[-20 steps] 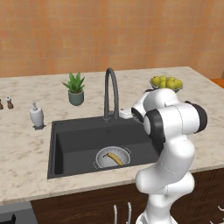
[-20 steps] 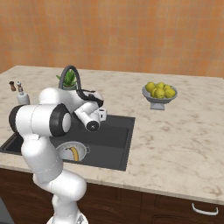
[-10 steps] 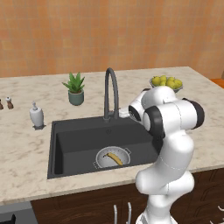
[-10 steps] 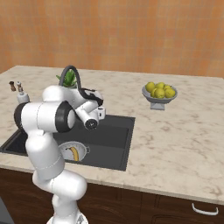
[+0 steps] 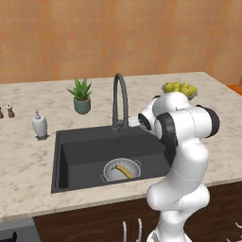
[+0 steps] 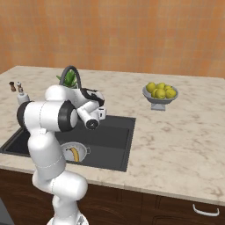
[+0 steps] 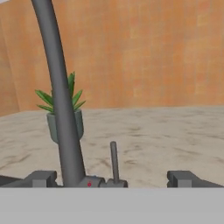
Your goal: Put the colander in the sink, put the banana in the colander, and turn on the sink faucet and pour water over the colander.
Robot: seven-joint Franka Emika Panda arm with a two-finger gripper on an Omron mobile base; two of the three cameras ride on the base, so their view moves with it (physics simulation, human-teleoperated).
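Hand view: open end effector (image 7: 112, 178) at sink faucet (image 7: 59, 100)

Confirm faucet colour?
Dark grey faucet; the left base view shows it best.

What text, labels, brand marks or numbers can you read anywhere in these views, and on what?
None: no readable words, numbers or brand marks in any view.
Sink faucet: plain dark grey; a small red dot at its base in the hand view, not a character.
Soap dispenser: plain white, no label.
Colander, banana, fruit bowl, plant pot: unmarked.
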